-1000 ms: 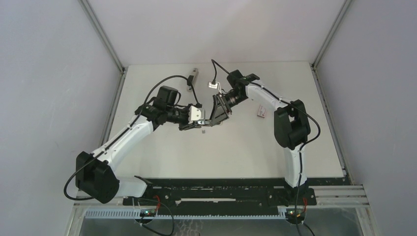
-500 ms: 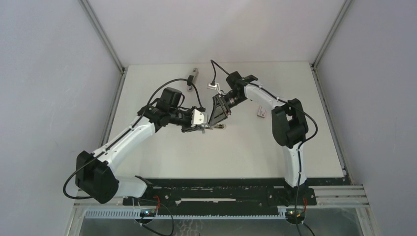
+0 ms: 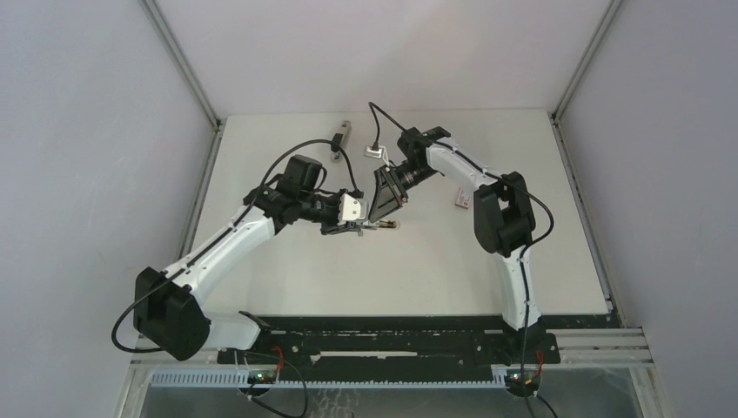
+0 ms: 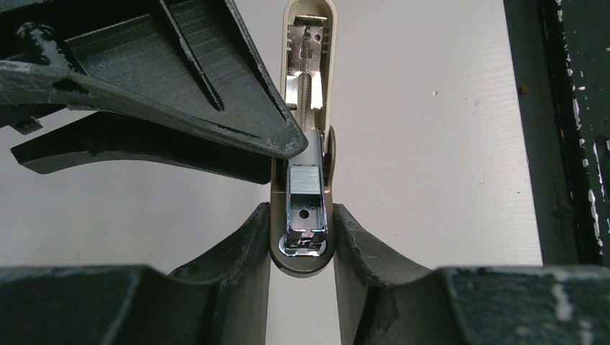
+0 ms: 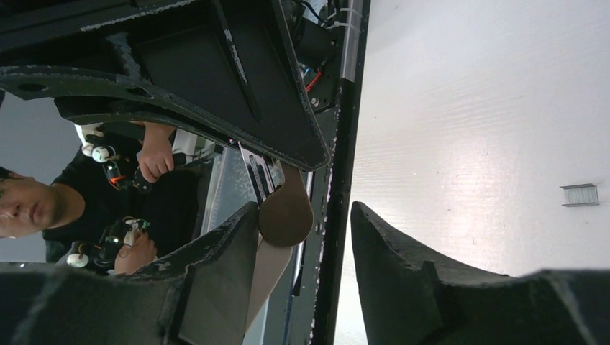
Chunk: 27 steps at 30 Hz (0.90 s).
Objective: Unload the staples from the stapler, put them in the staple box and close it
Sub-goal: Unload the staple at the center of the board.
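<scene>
- Stapler [image 4: 309, 100]: tan-bodied and swung open, so its spring-loaded arm runs straight away from the chrome magazine; held level over the table [image 3: 418, 261]
- Staples [image 4: 308, 180]: a silvery ridged strip seated in the stapler's magazine, just behind its chrome front end
- My left gripper [image 4: 302, 214]: clenched on the stapler, one finger pressed to each side of its rounded front end
- My right gripper [image 5: 302, 215]: fingers spread apart around a rounded tan part of the stapler; that part lies against one finger with a clear gap to the other, so I grasp nothing; from the left wrist, one fingertip reaches the stapler's side just beside the staples
- Loose staple strip [image 5: 580, 195]: flat on the table, well apart from the stapler
- Red-and-white box [image 3: 462, 199]: on the table, right of the stapler, well apart
- Small pale piece [image 3: 376, 151]: my right arm's wrist camera, above the table beyond the stapler
- Slim grey bar [image 3: 339, 137]: beyond and left of the stapler, at the table's far edge
</scene>
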Available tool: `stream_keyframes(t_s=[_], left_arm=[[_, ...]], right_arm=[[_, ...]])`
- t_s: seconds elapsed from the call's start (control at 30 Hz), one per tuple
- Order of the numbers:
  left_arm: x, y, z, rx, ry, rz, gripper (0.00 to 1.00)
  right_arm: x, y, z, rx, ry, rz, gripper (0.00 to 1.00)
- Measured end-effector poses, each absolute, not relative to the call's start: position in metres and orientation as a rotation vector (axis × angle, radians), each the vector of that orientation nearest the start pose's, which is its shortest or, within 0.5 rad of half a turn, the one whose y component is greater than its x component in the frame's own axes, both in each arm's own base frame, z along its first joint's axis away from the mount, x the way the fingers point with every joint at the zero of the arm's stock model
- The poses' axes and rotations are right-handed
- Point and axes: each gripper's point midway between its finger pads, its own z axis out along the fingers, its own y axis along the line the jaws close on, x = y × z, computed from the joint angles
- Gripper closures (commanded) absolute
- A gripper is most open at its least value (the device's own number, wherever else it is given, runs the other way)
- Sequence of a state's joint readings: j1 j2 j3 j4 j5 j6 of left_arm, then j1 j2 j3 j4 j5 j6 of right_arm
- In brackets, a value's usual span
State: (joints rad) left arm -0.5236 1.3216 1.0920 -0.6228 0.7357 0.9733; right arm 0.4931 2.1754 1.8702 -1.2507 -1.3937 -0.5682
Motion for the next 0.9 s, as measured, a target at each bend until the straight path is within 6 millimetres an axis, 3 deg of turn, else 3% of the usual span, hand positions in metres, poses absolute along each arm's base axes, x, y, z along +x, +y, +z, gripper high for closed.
stream_keyframes(t_s=[0.57, 0.9], left_arm=[[0.246, -0.249, 0.184, 1.749, 1.407, -0.648, 1.00], [0.246, -0.249, 0.184, 1.749, 1.407, -0.648, 1.00]], right_arm=[[0.255, 0.326, 0.196, -1.243, 1.994, 2.020, 0.49], [0.250, 0.328, 0.191, -1.250, 2.011, 2.037, 0.50]])
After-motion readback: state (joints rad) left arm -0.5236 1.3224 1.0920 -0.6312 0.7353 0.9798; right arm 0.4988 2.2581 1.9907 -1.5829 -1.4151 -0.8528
